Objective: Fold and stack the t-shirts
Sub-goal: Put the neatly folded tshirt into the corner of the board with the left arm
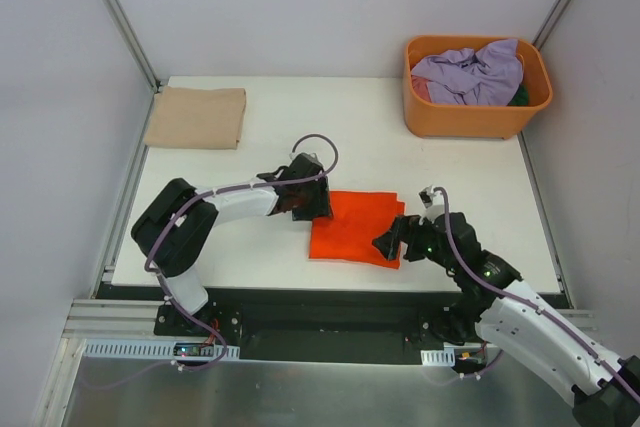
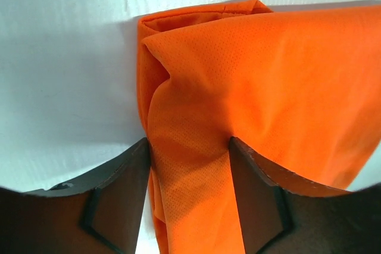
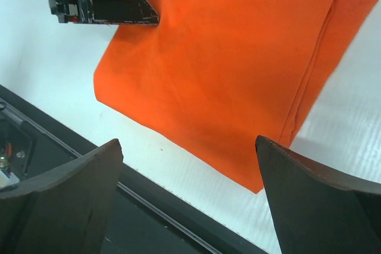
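Nearest the arms, the right fingers hang spread wide above the near right corner of the orange t-shirt, with nothing between them. The shirt lies folded flat on the worktop, close to its near edge. At its far left corner the left fingers are closing on a raised ridge of the cloth, which fills the gap between them.

The main risk, I judge, is in that pinch. It may hold only the upper layers, so a pull could peel the fold open. If it holds all of them, the whole bundle could slide, since nothing pins the right side. A drag toward the arms could take the near corner over the edge.

Farther off, a tan t-shirt lies folded at the far left corner. At the far right an orange basket holds a lavender t-shirt and a sliver of dark green cloth.

Only the top view shows that pile and the basket. Only the left wrist view shows the puckers running out from the grip. The right wrist and top views show a lower layer sticking out along the shirt's right side, so the fold is not square.
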Tool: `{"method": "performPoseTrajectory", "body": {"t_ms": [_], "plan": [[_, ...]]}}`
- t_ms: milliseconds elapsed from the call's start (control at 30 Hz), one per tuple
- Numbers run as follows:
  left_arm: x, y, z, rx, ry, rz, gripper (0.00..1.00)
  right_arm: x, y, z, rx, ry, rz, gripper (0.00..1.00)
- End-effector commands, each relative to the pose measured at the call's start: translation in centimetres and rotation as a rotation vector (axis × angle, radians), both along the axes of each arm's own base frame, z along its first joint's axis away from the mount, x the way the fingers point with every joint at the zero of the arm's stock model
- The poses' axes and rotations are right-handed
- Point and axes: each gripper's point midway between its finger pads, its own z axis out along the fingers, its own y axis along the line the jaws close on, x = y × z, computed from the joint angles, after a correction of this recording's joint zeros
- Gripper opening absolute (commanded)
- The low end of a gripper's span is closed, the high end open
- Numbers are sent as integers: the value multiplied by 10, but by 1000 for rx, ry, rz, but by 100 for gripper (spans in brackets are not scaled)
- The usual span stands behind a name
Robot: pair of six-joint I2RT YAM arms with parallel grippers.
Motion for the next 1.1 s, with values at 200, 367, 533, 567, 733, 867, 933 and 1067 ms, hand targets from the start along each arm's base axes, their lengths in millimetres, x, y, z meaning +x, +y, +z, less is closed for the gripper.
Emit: {"method": "performPoseTrajectory", "body": {"t_ms": [200, 367, 533, 567, 733, 867, 933, 1067], "plan": [[-14, 21, -36, 469, 10, 50, 38, 5, -27, -18, -141, -5, -72, 96], [-7, 10, -42, 511, 4, 9, 7, 8, -31, -18, -175, -26, -71, 96], [34, 32, -11, 707, -180, 7, 0, 11, -34, -15, -207, -62, -59, 96], [44, 39, 2, 756, -244, 13, 0, 12, -34, -16, -218, -69, -51, 96], [91, 77, 60, 891, -399, 54, 0, 13, -40, -21, -262, -95, -44, 96], [130, 103, 87, 932, -465, 8, 0, 13, -43, -20, -267, -113, -45, 96], [148, 110, 95, 903, -475, -42, 0, 12, -43, -20, -260, -127, -43, 96], [187, 134, 119, 943, -559, -78, 0, 14, -45, -17, -257, -142, -57, 96]]}}
